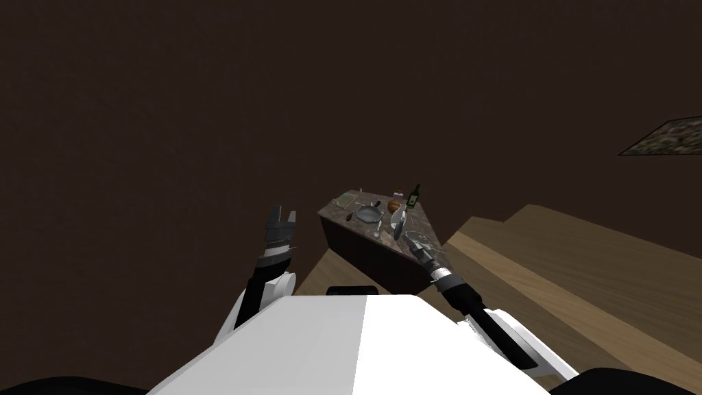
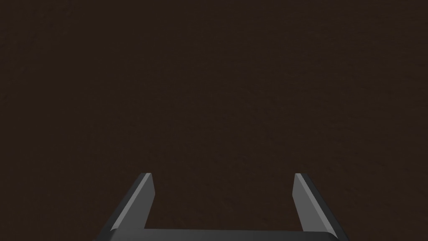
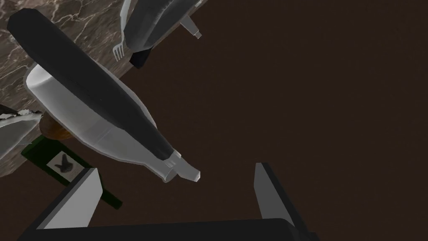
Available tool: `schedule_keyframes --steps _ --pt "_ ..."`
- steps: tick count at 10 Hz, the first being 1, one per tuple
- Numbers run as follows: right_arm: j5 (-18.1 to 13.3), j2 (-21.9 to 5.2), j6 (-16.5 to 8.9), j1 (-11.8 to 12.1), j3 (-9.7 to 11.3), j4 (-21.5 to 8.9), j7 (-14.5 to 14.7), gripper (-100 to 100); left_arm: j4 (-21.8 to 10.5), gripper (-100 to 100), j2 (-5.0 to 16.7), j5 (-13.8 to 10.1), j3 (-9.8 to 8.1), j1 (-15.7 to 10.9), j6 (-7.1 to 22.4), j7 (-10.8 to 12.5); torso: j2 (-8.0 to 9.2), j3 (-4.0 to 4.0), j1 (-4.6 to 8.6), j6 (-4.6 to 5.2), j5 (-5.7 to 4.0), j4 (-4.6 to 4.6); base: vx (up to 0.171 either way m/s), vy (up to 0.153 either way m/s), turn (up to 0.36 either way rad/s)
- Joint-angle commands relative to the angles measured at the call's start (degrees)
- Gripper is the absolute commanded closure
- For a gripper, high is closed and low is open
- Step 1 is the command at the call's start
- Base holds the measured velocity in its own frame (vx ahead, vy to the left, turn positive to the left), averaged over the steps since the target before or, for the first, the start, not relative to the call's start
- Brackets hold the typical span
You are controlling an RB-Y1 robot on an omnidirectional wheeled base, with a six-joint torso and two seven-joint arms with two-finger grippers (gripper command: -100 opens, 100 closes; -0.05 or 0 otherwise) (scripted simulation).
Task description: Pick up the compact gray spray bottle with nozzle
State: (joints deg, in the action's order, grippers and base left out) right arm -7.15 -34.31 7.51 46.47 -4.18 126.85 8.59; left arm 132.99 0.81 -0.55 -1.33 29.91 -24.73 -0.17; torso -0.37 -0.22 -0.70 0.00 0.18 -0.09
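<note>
Fingers apart, the right gripper faced the nozzle of the spray bottle; a good grasp meant centring on its body before closing.

The green bottle is partly hidden behind the fingers, and a grey object is cut off.

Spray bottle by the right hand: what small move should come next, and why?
Probably ease the right hand forward. Its fingers stand open, while the grey and black spray bottle is just ahead, its nozzle pointing at the gap between them.
</note>
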Motion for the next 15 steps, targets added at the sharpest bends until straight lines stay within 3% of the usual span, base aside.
schedule_keyframes --steps 1,6,7,15 --pt "-0.6 -2.6 -2.7 0.8 -0.6 -1.0 0.6 -100 0.0 0 0.0 0.0 0.00 0.0 0.0 0.0 0.00 0.00 0.00 0.00 0.00 0.00 0.097 0.156 -0.037" --pt "-1.2 -10.2 -11.7 2.2 -3.6 -3.2 2.1 -100 0.0 0 0.0 0.0 -0.01 0.0 0.0 0.0 -0.06 -0.03 0.24 0.00 -0.05 -0.01 0.116 0.125 -0.061" --pt "-1.2 -10.2 -11.7 2.2 -3.6 -3.2 2.1 -100 0.0 0 0.0 0.0 -0.01 0.0 0.0 0.0 -0.08 -0.05 0.28 0.01 -0.06 -0.02 0.067 0.081 -0.027" --pt "-0.8 -19.0 -24.2 2.3 -7.6 -5.3 4.5 -100 0.0 0 0.0 0.0 -0.01 0.0 0.0 0.0 0.03 0.02 0.39 0.00 -0.10 0.01 0.077 0.091 -0.068"
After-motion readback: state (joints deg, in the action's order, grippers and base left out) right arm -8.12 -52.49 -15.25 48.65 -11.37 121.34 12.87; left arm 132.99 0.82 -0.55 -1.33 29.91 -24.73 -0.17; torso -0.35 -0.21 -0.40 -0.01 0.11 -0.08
